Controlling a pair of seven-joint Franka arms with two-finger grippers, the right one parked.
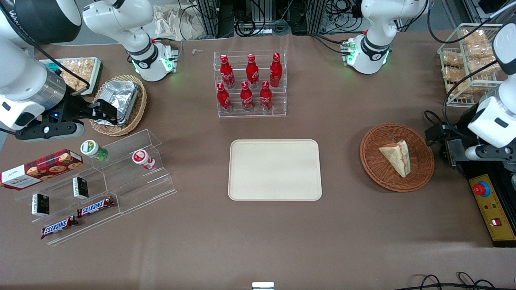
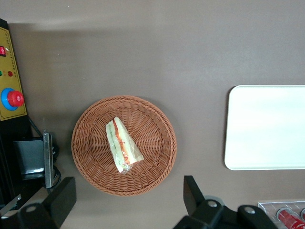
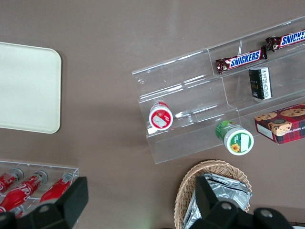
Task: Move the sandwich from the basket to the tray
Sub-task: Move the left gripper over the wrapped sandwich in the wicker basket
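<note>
The sandwich [image 1: 397,158] [image 2: 122,145], a pale wedge with red and green filling, lies in the round reddish-brown basket [image 1: 375,169] [image 2: 90,162] toward the working arm's end of the table. The cream tray [image 1: 275,170] [image 2: 267,126] sits flat and bare at mid-table, a hand's width from the basket. My gripper [image 1: 445,135] [image 2: 127,198] hangs high, near the basket. It is open wide, with nothing between its black fingers [image 2: 193,195].
A yellow control box with a red button [image 1: 489,205] [image 2: 12,90] and a metal block [image 2: 33,157] lie beside the basket. A rack of red bottles [image 1: 250,84] stands farther from the camera than the tray. Acrylic shelves [image 1: 100,185] and a tan basket with foil [image 1: 121,104] lie toward the parked arm's end.
</note>
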